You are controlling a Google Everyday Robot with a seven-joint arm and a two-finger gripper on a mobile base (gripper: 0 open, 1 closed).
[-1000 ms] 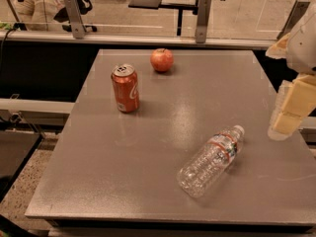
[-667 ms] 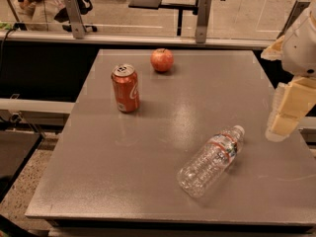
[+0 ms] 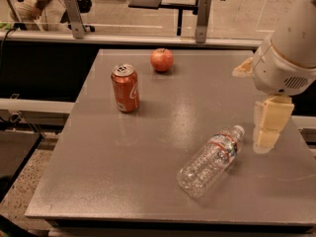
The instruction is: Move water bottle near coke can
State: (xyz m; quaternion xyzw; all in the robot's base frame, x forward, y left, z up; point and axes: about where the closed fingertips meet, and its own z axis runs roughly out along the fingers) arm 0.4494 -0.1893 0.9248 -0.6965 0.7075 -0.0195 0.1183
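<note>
the water bottle point(image 3: 210, 162) lies on its side in the lower right of the frame, its cap pointing up and to the right, on the grey table point(image 3: 113, 181). the coke can point(image 3: 125, 89) stands upright in the upper left part of the tabletop, well apart from the bottle, with a red apple point(image 3: 162, 59) near it, further up and to the right. the gripper point(image 3: 266, 138) hangs at the right edge of the frame, just beside the bottle's cap end. it has hold of nothing, and whether it is open or closed i cannot tell from where i stand

the bottle is round and lying down, so i reckon the main risk is rolling: an off-centre touch could send it toward the near edge of the table or spin it out of line. a grasp at the narrow neck might let the long body swing and slip free. carried across too low, it could tip the can over or nudge the apple away
</note>
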